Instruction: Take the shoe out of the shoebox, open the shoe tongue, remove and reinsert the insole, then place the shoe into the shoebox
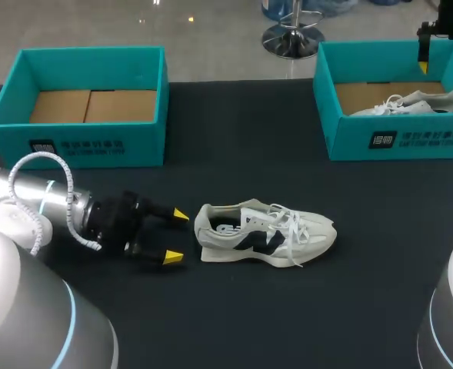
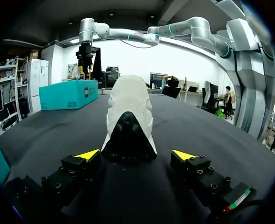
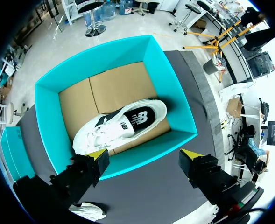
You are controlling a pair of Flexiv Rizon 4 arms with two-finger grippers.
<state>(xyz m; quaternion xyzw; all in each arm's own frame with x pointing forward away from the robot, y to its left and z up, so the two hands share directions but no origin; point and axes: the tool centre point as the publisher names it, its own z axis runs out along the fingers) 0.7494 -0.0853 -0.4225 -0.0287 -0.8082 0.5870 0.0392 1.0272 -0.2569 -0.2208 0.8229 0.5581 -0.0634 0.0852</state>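
white shoe (image 1: 264, 233) lying out on the dark surface (image 1: 234, 307), both end effectors standing open.

the shoe is lying at the lower middle of the head frame, its heel pointing toward the left end effector (image 1: 176, 236), which is resting low just left of it with its yellow-tipped fingers spread wide and gripping nothing. from the left wrist, the heel is sitting just ahead of the gap between the fingers, apart from both. the teal left shoebox (image 1: 76, 146) is sitting at the upper left, its cardboard floor showing. the right shoebox (image 3: 172, 100) is sitting at the upper right with a second shoe (image 3: 121, 123) lying inside. the right end effector (image 3: 145, 156) is hovering above it, fingers apart and holding nothing.
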